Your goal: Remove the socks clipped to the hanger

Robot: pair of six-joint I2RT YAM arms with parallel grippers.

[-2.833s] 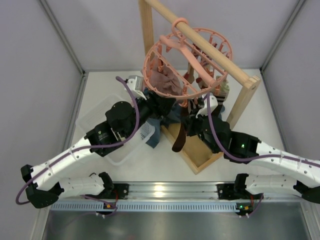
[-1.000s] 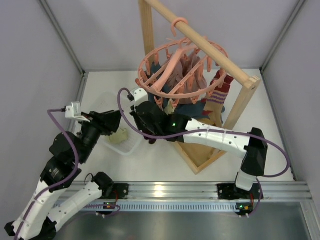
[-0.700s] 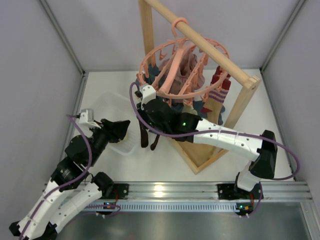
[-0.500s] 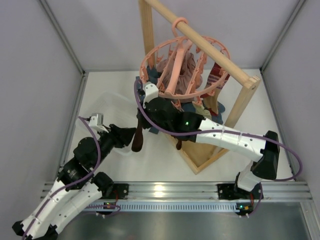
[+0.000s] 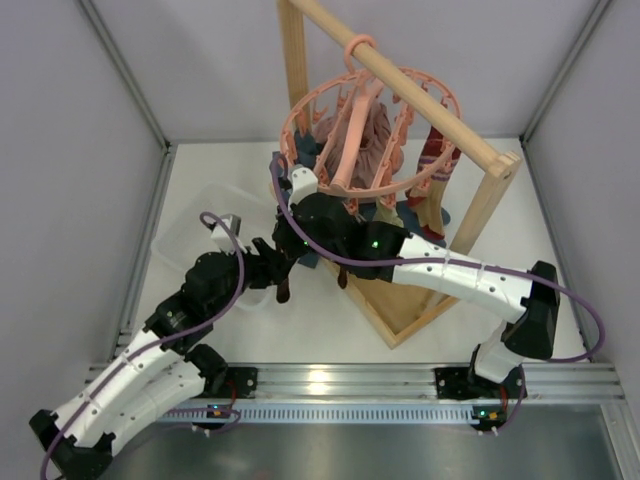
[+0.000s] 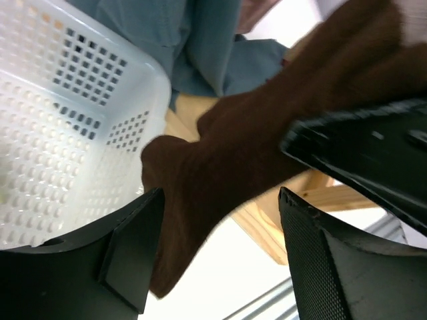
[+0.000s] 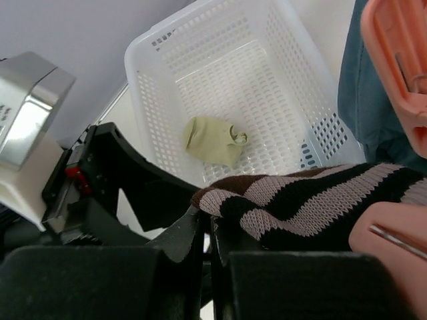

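Soft, matt knitted brown sock (image 6: 227, 167); smooth white perforated plastic basket (image 7: 267, 87); slightly glossy salmon plastic hanger (image 5: 345, 140); pale, matt bare-wood rack (image 5: 293, 60).

A white perforated basket (image 6: 67, 133) sits on the white table (image 5: 215, 170), left of a wooden rack (image 5: 478, 143) whose rod slopes across the top. A blue-grey cloth (image 6: 207, 40) hangs just beside the basket's corner. A dusty-pink garment (image 5: 370, 135) hangs under the rod. A metal rail (image 5: 330, 380) runs along the table's near edge.
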